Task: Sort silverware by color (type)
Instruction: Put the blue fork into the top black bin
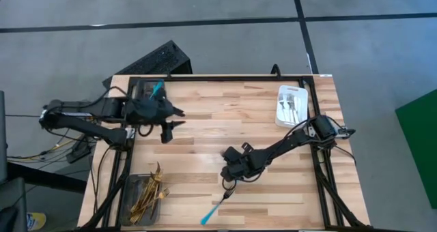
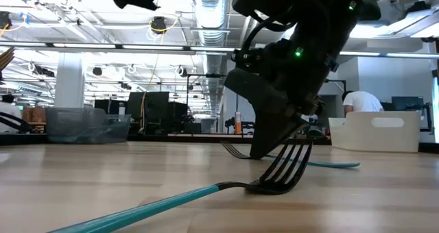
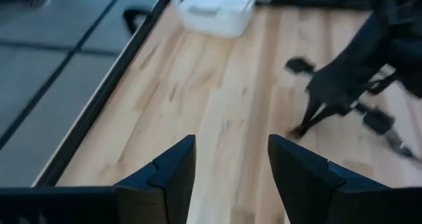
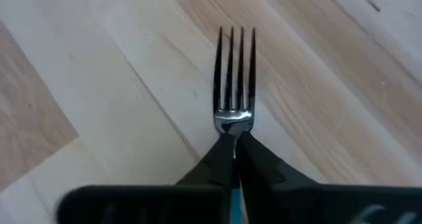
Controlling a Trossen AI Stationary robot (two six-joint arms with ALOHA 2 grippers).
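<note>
Two turquoise-handled forks lie on the wooden table. One fork point(image 1: 216, 208) point(image 2: 206, 192) lies free near the front edge, its head resting on the wood. The other fork point(image 4: 234, 72) lies just beyond it. My right gripper point(image 4: 234, 141) point(image 1: 227, 177) is shut on that fork and hides it in the high view. In the low view its tines point(image 2: 233, 149) point to the table's left and its handle point(image 2: 336, 164) trails right. My left gripper point(image 1: 176, 118) point(image 3: 231, 145) hovers open at the far left, holding nothing. My right gripper pinches the fork's neck point(image 4: 232, 126), just behind the tines, between its two fingers point(image 4: 264, 165). The fingers slant down from the table's right and lie along the fork, with the handle running back between them. The fork lies low on the table.
A grey tray point(image 1: 130, 201) of gold silverware stands at the near left corner. A second grey tray point(image 1: 142, 89) at the far left holds a turquoise piece. A white tray point(image 1: 281, 112) at the far right holds silver forks. Bare wood lies between the arms.
</note>
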